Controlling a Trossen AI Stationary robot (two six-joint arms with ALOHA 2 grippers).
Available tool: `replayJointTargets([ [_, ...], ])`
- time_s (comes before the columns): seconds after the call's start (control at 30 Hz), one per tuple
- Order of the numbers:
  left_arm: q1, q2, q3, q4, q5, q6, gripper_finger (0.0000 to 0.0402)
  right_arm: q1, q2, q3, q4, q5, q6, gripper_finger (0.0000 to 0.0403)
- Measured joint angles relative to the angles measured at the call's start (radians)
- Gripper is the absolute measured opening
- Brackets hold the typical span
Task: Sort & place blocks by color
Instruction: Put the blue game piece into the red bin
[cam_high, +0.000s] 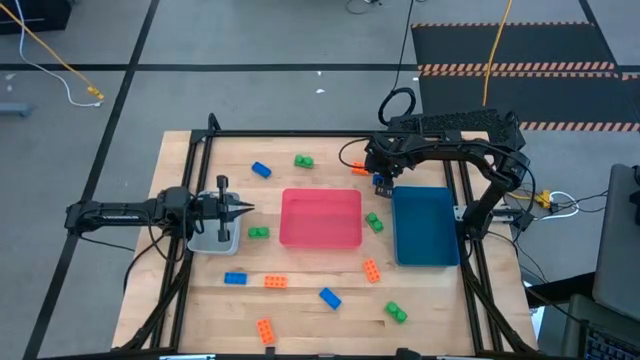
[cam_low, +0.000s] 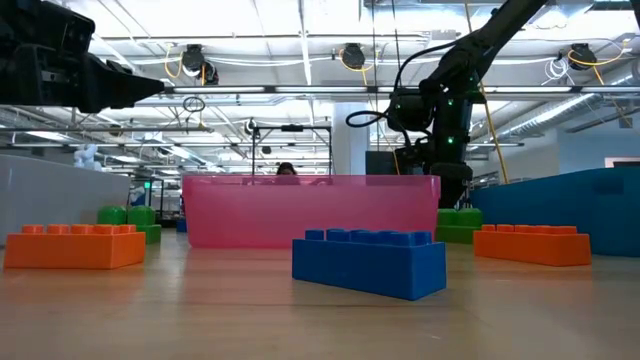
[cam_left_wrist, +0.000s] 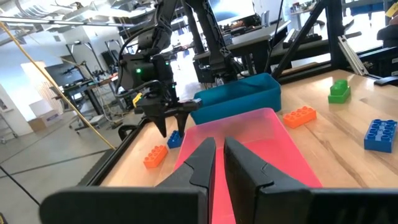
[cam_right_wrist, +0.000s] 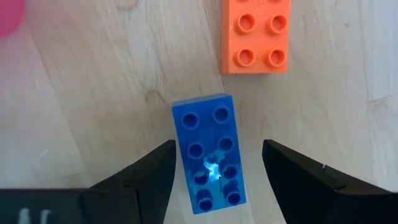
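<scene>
blue was the brick (cam_right_wrist: 208, 154) the right tool (cam_right_wrist: 214, 163) hung over, fingers spread wide to straddle it on the wooden bench (cam_high: 300, 300) beside the teal tray (cam_high: 424, 228), while the left tool (cam_left_wrist: 215, 160), fingers nearly closed, waited over the grey tray (cam_high: 213, 240).

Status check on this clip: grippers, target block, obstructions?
Right gripper open, straddling blue block, not yet gripping. Left gripper shut, idle above grey tray. Orange block close beyond, not touching.
</scene>
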Motion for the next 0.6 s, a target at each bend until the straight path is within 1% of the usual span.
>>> replayJointTargets([
  [0.6,0.000,0.000,0.000,0.000,0.000,0.000,0.0037,0.000,0.000,0.000,0.020,0.000,0.002,0.0235],
])
